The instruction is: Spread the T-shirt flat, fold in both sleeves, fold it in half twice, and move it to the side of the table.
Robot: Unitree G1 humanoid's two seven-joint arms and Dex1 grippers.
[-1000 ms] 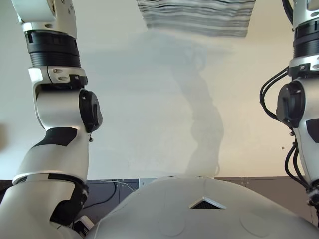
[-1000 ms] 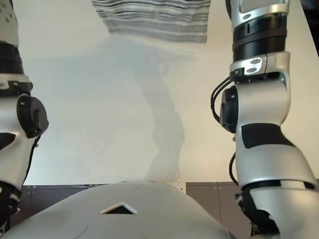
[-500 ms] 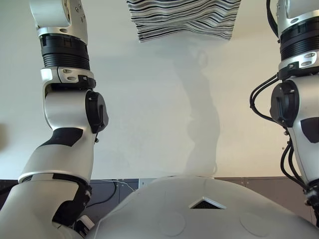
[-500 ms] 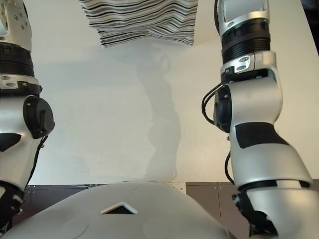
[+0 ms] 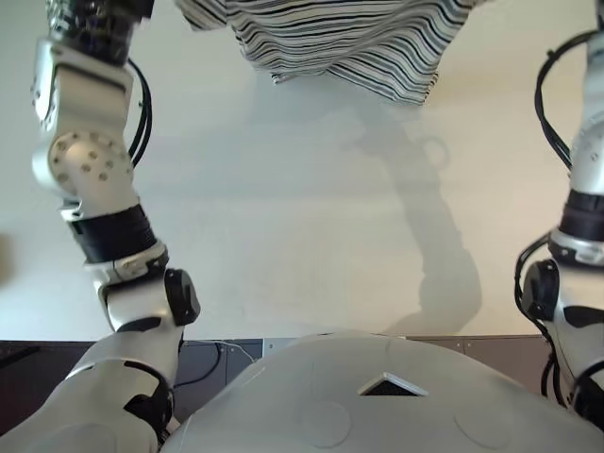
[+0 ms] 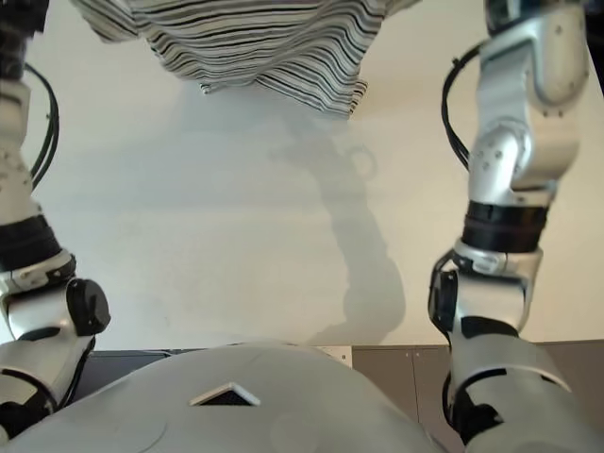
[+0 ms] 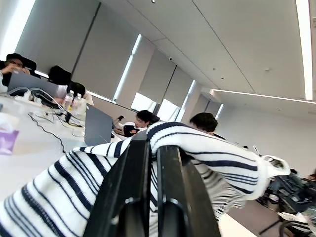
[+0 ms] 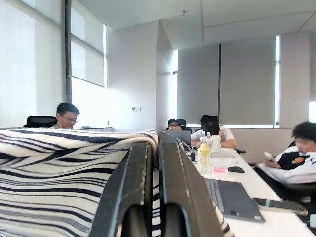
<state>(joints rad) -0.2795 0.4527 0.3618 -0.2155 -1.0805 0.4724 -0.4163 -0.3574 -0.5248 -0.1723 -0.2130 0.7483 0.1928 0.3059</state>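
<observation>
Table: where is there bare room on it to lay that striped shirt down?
The table is bare from the hem of the striped T-shirt to the near edge, between the left arm and right arm. It is crowded only at the far side, where the left hand and right hand hold the shirt up.

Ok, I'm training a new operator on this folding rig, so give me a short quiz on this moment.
1. True or false: the T-shirt lies folded at the side of the table.
2. The left gripper is: A open, B shut on the T-shirt, C resting on the table.
3. What does the right gripper hold?
Key: 1 false, it hangs unfolded between both grippers; 2 B; 3 the T-shirt.
</observation>
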